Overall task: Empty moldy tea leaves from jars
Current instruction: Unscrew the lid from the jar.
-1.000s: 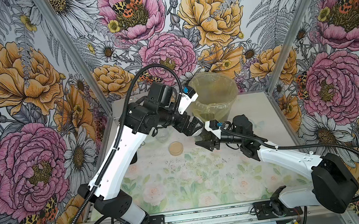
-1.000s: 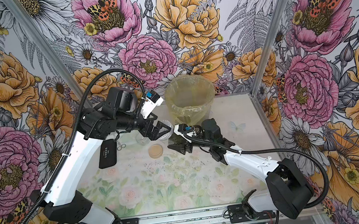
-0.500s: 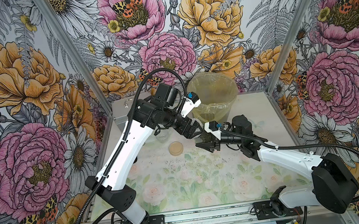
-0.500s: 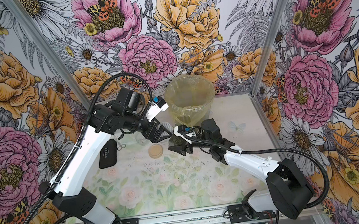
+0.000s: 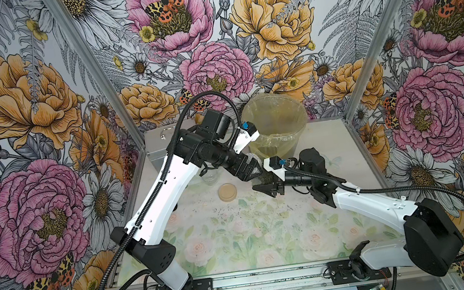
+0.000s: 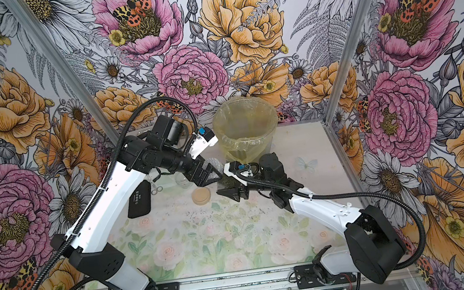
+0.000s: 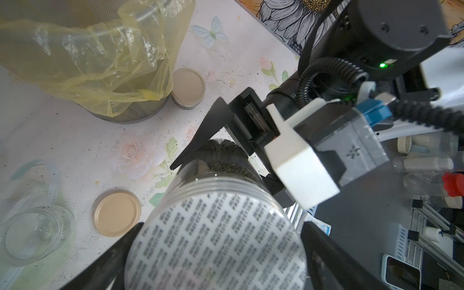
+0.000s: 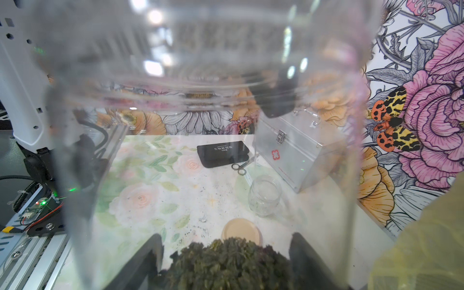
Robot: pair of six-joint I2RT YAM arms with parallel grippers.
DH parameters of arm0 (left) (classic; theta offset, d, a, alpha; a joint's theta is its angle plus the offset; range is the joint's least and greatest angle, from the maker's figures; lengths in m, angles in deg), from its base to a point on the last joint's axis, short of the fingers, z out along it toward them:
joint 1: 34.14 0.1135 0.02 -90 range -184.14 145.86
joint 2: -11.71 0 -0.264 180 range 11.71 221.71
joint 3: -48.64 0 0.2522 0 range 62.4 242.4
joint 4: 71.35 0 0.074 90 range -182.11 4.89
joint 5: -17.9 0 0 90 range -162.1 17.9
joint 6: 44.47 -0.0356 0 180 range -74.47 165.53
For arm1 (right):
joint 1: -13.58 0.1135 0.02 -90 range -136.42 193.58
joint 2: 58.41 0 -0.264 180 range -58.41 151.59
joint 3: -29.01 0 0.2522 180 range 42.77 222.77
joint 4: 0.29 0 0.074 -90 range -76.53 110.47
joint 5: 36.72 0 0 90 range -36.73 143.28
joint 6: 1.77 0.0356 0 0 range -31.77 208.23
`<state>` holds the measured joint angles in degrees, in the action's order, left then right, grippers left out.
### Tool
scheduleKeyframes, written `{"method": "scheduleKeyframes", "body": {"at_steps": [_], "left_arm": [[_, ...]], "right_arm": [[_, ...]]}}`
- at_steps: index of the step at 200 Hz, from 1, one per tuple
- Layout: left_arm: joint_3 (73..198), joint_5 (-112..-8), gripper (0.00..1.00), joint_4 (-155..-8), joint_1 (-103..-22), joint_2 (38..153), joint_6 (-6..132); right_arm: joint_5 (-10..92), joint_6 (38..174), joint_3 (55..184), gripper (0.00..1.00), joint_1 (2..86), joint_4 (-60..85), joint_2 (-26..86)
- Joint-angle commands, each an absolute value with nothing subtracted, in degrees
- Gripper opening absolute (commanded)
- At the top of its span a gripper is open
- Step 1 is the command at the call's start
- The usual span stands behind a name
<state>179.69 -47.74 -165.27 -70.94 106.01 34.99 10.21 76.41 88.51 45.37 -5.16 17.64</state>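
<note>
Small clear glass jar (image 7: 213,180) of dark tea leaves (image 7: 221,155) hangs above the surface (image 5: 236,241), clenched by right gripper (image 8: 228,261); left gripper (image 7: 221,231) straddles its sealed mouth, grip unclear. Likely slippery, breakable; best held round the body

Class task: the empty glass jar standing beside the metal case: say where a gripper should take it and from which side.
I'd take the empty jar across its round wall, just below the neck, approaching level from the side away from the metal case, which stands close. It stands upright, mouth open.
</note>
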Motion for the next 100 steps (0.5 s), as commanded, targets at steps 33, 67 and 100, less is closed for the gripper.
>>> {"method": "scheduleKeyframes", "body": {"at_steps": [33, 67, 100], "left_arm": [[181.06, -48.94, 0.78, -166.15, -71.36, 106.08, 36.15], [183.69, -54.65, 0.58, -165.93, -72.45, 107.25, 42.96], [186.3, -64.6, 0.54, -165.35, -76.61, 108.99, 56.3]], "right_arm": [[10.02, 75.54, 90.67, 0.52, 45.07, -6.08, 17.52], [11.82, 73.17, 90.67, 0.51, 45.23, -4.3, 17.53], [16.11, 69.65, 90.37, 0.5, 45.57, -3.51, 17.44]]}}
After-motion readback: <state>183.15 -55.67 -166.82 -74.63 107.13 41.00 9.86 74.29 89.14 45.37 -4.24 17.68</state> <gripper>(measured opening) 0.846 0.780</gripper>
